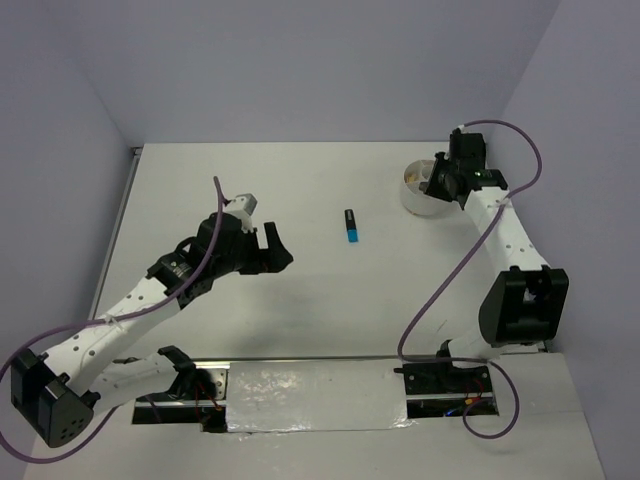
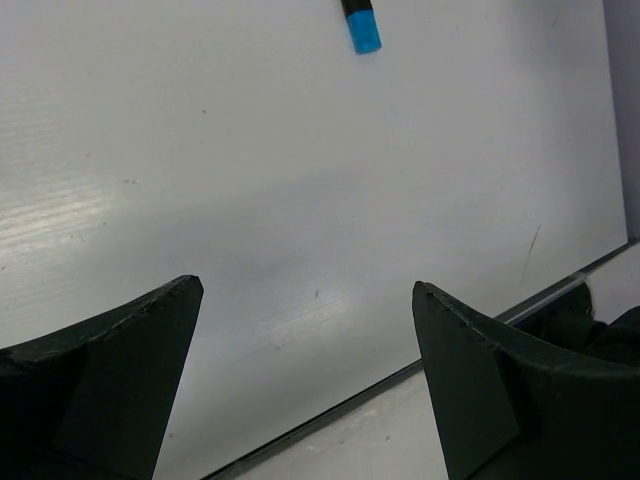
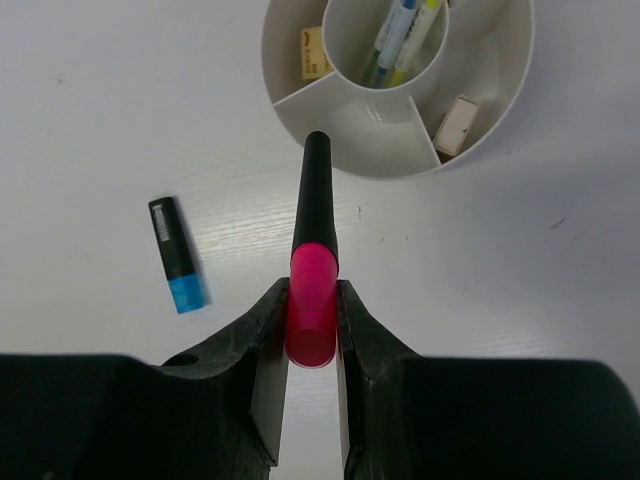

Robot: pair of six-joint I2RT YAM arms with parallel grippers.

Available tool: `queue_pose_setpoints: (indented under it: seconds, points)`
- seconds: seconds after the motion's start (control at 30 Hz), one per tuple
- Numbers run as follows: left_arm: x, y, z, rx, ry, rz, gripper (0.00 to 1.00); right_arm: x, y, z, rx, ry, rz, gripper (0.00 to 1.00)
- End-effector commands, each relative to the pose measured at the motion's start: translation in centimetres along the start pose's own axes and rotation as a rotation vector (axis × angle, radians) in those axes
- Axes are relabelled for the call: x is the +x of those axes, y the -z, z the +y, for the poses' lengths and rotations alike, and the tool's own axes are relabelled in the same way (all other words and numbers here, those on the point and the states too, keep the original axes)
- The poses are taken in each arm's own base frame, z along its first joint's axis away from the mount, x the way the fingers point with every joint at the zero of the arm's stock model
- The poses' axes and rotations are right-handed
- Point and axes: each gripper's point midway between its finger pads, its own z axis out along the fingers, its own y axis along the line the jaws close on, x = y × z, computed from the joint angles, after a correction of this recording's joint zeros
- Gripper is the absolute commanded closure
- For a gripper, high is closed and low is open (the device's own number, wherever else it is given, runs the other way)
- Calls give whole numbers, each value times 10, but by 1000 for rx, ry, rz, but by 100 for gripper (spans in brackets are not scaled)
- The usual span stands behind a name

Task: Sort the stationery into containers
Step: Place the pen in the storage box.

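White table (image 1: 250,170): pink highlighter (image 3: 313,262) is pinched by right gripper (image 3: 312,292), left gripper (image 2: 305,288) spread; divided bowl (image 3: 372,160) rim could be struck, highlighter dropped outside.

The bowl (image 3: 372,140) is plain white, like the tabletop (image 3: 100,120) beneath it. Its centre well holds pens (image 3: 398,35) in green, yellow and blue-on-white. One side compartment shows a tan eraser (image 3: 314,52), the opposite one a pale beige eraser (image 3: 455,125). Just short of the bowl, the pink highlighter (image 3: 312,270) is bright pink with a black barrel. Farther from the bowl, the blue highlighter (image 3: 178,255) is black with a sky-blue end and a small white-printed label. The right gripper (image 3: 312,300) and left gripper (image 2: 305,290) have black jaws.
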Motion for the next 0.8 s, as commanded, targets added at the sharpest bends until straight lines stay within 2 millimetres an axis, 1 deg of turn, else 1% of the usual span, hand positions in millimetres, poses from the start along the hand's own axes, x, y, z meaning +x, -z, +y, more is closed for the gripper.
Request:
queue_pose_setpoints:
  seconds: [0.0,0.03,0.07,0.1,0.13,0.27,0.33,0.4,0.43,0.5,0.53,0.63,0.7,0.73,0.77]
  points:
    - [8,-1,-6,73,-61,9,1,-12,0,5,-53,23,8,100]
    - [9,-2,-7,85,-66,5,1,-11,-3,6,-53,29,21,100]
    - [11,-2,-7,90,-69,8,1,-43,6,-136,193,-205,-54,100]
    - [14,-4,-5,90,-68,16,1,-15,-8,-10,-27,8,22,100]
    - [14,-4,-7,100,-70,13,1,-16,-10,-10,-29,14,23,100]
    - [17,-7,-8,107,-76,27,1,-13,-23,-18,-17,8,55,100]
    - [17,-8,-5,92,-80,26,1,-11,-26,-22,-9,9,67,100]
    - [18,-9,-4,91,-80,25,1,-9,-23,-21,-18,11,68,100]
    - [18,-9,-3,91,-79,23,1,-16,-18,-18,-31,9,27,100]
    - [19,-11,-2,87,-75,23,1,-21,-17,-20,-22,8,12,100]
    - [20,-12,-1,85,-72,25,1,-16,-22,-22,-15,8,41,100]
    - [20,-13,0,74,-59,28,1,-16,-30,-20,-20,6,67,100]
    - [21,-15,2,65,-57,31,1,-13,-36,-18,-34,1,80,97]
    - [21,-17,5,47,-53,31,1,-12,-38,-18,-34,-1,86,88]
    - [23,-18,8,34,-52,37,1,-13,-39,-17,-37,0,89,85]
